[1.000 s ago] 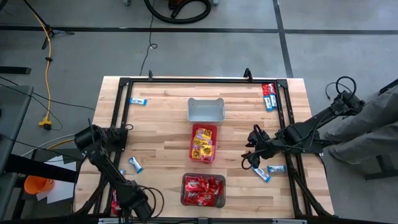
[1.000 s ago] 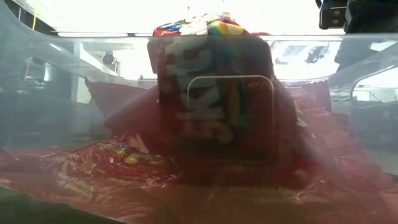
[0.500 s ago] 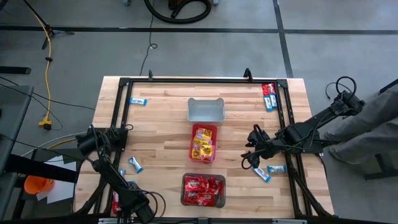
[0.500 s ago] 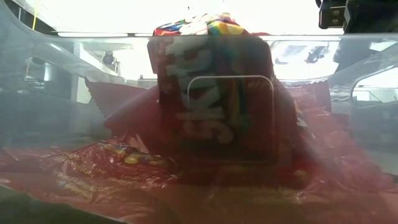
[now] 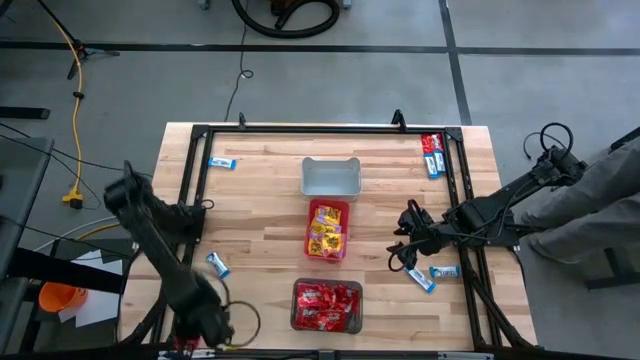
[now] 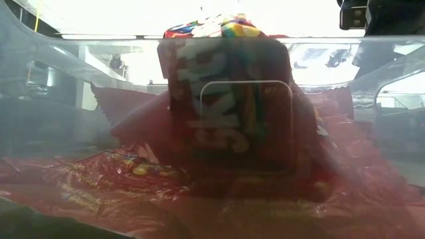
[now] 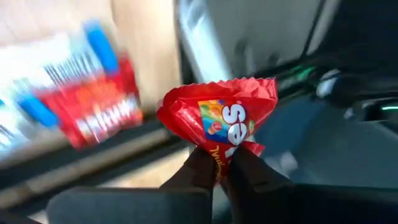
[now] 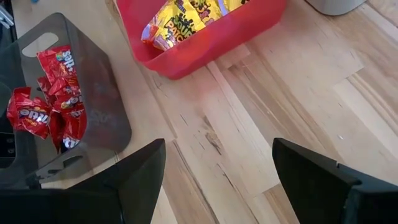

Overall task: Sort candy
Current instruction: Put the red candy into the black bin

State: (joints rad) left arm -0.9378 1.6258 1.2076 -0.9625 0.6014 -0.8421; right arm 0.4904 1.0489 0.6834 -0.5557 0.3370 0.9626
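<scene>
In the low view a clear bin wall (image 6: 53,99) fills the picture and blurs the red Skittles packets (image 6: 226,113) heaped behind it, too many and too overlapped to count. The left gripper (image 7: 214,171), motion-smeared at the table's near left corner in the high view, is pinched tight on one red Skittles packet (image 7: 217,118), with blurred red and blue-and-white packets (image 7: 74,106) behind. The right gripper (image 5: 402,255) hovers wide apart and empty near two blue-and-white packets (image 5: 432,275); farther off stand the pink bin (image 5: 328,229) of yellow packets, the empty grey bin (image 5: 330,177) and two blue-and-white packets (image 5: 222,163).
</scene>
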